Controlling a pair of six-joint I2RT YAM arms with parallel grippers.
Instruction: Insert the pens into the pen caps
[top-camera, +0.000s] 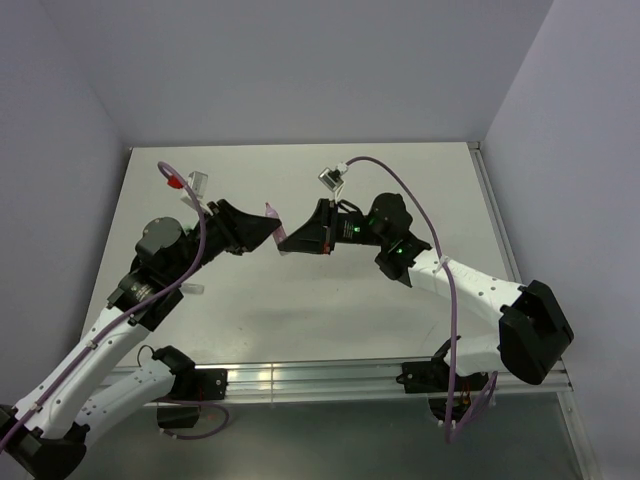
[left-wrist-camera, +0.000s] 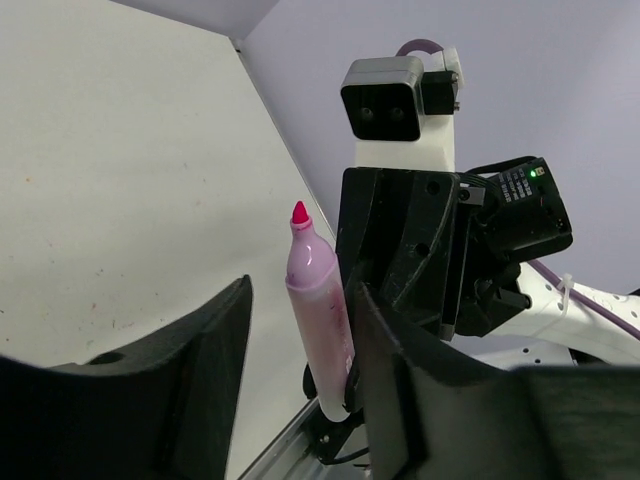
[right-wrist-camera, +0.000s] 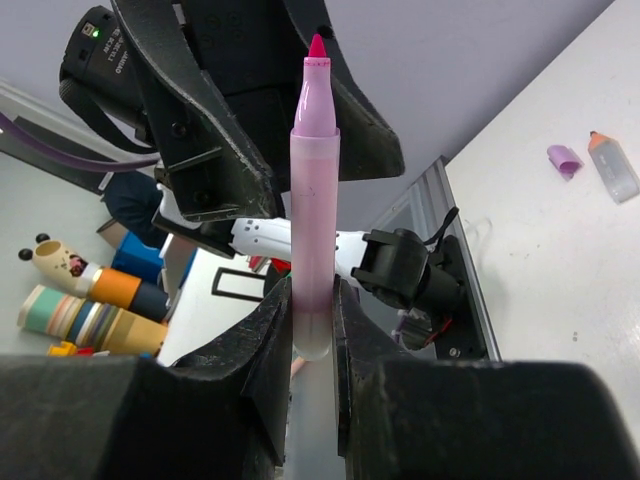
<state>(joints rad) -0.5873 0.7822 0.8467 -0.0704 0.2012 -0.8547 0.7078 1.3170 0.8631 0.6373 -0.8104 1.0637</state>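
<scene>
A pink pen with a magenta tip stands upright, and my right gripper is shut on its lower end. The same pink pen shows in the left wrist view between the fingers of my left gripper. It lies against the right finger, with a gap to the left finger, so these jaws stand open. From above, both grippers meet nose to nose over the table's middle, the pen between them. A purple pen cap and a pale pen with an orange tip lie on the table.
The white table is walled at the back and both sides, with an aluminium rail along its near edge. A small pale object lies beside the left arm. Coloured clutter sits off the table.
</scene>
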